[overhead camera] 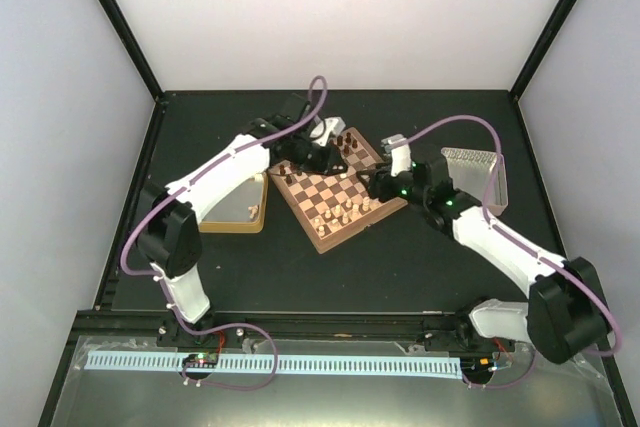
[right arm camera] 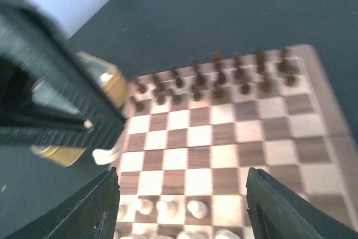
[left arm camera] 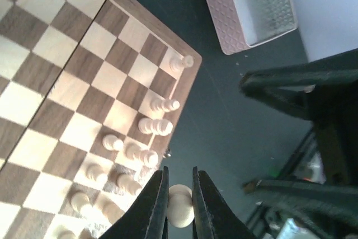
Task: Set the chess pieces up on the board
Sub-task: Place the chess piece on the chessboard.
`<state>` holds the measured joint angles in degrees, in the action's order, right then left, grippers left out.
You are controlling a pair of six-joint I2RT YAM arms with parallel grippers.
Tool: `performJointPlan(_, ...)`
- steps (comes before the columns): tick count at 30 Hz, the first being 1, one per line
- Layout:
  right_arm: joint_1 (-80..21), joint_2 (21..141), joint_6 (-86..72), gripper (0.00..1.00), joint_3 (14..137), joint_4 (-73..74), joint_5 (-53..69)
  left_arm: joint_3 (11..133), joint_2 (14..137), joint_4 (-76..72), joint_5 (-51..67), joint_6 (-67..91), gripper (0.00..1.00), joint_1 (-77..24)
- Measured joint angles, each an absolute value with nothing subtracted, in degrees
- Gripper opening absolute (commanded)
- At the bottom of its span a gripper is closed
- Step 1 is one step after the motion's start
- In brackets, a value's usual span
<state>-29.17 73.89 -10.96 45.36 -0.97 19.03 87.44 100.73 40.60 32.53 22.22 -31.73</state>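
The dark table (overhead camera: 420, 267) carries everything. The board (overhead camera: 325, 192) lies at its middle, turned so that its corners point toward and away from the arms.

Left of the board, almost touching its corner, sits a tan tray (overhead camera: 228, 209). At least one loose piece (overhead camera: 252, 210), pale, lies on the tray floor near the wall that faces the board. How many lie there cannot be told.

Right of the board, a little apart from it, stands a pale pink tray (overhead camera: 478, 175). The left wrist view shows its patterned outer wall and a speckled grey floor inside.

The left gripper (overhead camera: 320, 159) reaches over the far part of the board. In its wrist view the left gripper (left arm camera: 180, 180) is clamped on one pale piece (left arm camera: 180, 205), whose rounded end shows between the fingers. The piece appears by the board's rim at the end of the pale rows. Its height above the board cannot be told.

The right gripper (overhead camera: 375, 187) hangs at the board's right edge. In its own view its fingers (right arm camera: 95, 211) stand wide apart above the nearest row.

The dark pieces (right arm camera: 224, 76) fill two rows along the far side of the board, as the right wrist sees it. The pale pieces (left arm camera: 156, 126) stand in two rows along the opposite side, on the squares by the rim.
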Motion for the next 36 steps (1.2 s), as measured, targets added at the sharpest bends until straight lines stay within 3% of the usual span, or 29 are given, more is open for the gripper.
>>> performJointPlan(8, -25.7, 65.0, -25.8, 0.64, 40.1, 3.7, 5.0, 89.7, 107.8, 39.1, 19.2, 16.9, 0.02, -39.5)
performJointPlan(15, -25.6, 57.7, -28.8, 0.64, 37.1, 6.9, -1.3, 90.7, 113.5, 36.8, 13.9, 15.8, 0.02, -41.3)
performJointPlan(36, -25.6, 55.1, -30.6, 0.64, 37.1, 10.8, -3.6, 91.7, 120.9, 29.4, 11.4, 13.6, 0.07, -41.5)
